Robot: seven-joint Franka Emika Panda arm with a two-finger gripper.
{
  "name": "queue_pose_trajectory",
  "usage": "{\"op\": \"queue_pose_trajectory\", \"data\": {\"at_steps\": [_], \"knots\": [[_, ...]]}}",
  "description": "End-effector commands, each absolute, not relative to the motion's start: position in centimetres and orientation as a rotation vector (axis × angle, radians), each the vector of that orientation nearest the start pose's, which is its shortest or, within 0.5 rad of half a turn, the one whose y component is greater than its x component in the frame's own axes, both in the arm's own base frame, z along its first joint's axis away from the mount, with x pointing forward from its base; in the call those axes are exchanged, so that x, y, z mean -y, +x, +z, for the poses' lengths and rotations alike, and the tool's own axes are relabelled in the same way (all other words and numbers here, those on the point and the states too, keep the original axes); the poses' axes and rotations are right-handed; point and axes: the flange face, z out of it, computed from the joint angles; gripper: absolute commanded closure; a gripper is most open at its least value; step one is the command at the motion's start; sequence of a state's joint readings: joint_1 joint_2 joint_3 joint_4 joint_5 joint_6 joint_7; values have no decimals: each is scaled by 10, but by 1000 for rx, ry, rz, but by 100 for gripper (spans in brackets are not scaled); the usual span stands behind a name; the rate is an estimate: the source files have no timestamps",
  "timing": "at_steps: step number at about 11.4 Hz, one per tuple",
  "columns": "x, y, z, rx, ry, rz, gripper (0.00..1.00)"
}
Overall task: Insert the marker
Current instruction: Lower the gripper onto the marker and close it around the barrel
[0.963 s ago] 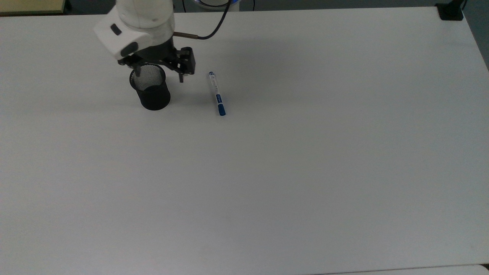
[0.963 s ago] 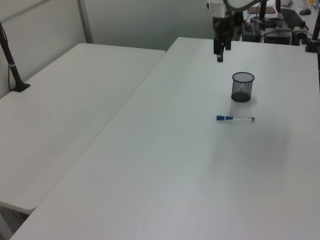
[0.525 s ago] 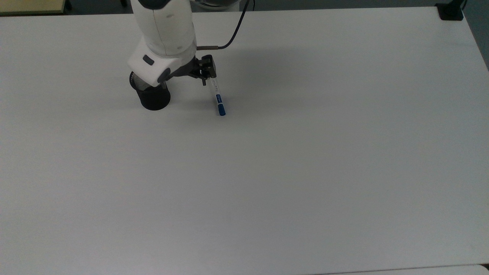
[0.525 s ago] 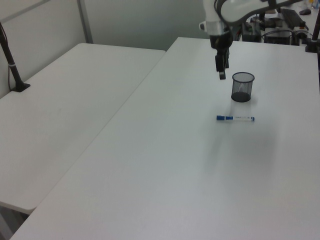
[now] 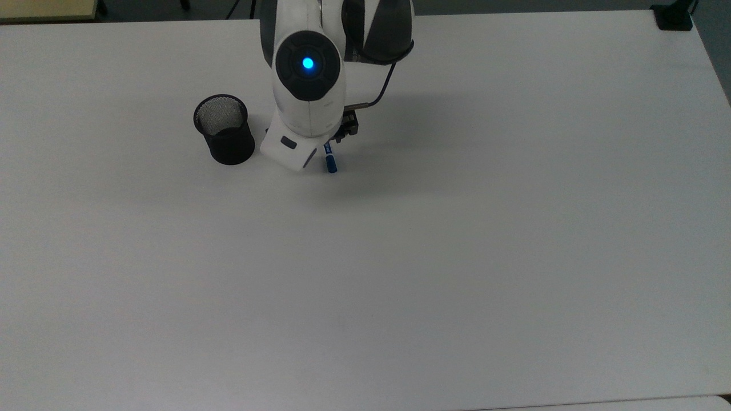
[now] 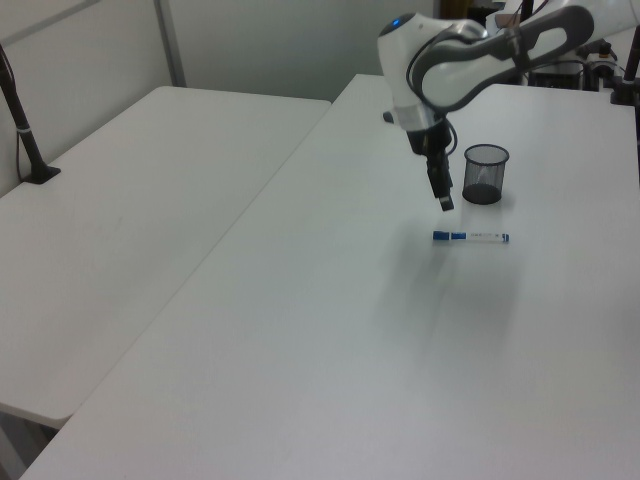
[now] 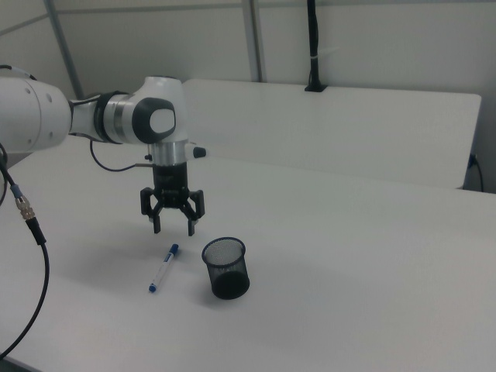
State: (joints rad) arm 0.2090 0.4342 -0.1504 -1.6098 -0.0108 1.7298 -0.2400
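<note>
The marker (image 7: 163, 268), white-barrelled with blue ends, lies flat on the white table (image 5: 457, 257). In the top view my arm covers most of the marker (image 5: 330, 164), leaving its blue cap end showing. The black mesh cup (image 5: 224, 130) stands upright to the top view's left of it. My gripper (image 7: 173, 227) hangs open a little above the marker's far end in the right view, with nothing between its fingers. In the left view the gripper (image 6: 444, 200) hovers over the marker (image 6: 470, 237), next to the cup (image 6: 485, 174).
A second white table (image 6: 120, 220) adjoins on the left view's left, with a black post (image 6: 20, 120) clamped to it. A black cable (image 7: 31, 232) hangs at the right view's left edge. A black clamp (image 5: 674, 17) sits at the top view's far right corner.
My arm has swung from over the cup toward the top view's right and come lower, now hovering over the marker. Marker and cup have not moved.
</note>
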Motion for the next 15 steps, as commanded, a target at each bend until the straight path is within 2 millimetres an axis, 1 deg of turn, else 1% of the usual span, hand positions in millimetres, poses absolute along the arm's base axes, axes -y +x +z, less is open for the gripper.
{"op": "queue_pose_trajectory", "data": {"at_steps": [1, 2, 3, 4, 6, 7, 8, 9, 10, 12, 14, 15], "knots": [[-61, 630, 338, 539, -3097, 562, 20], [-71, 628, 329, 576, -3093, 586, 26], [-75, 628, 319, 598, -3099, 602, 30], [-75, 629, 316, 597, -3099, 604, 39], [-75, 629, 308, 598, -3099, 617, 52], [-77, 632, 305, 603, -3104, 583, 56], [-77, 634, 296, 601, -3112, 567, 59], [-77, 636, 293, 578, -3122, 554, 60], [-77, 636, 293, 573, -3125, 550, 62], [-77, 636, 293, 555, -3130, 549, 69], [-79, 637, 295, 555, -3132, 544, 73], [-78, 637, 297, 551, -3131, 541, 82]]}}
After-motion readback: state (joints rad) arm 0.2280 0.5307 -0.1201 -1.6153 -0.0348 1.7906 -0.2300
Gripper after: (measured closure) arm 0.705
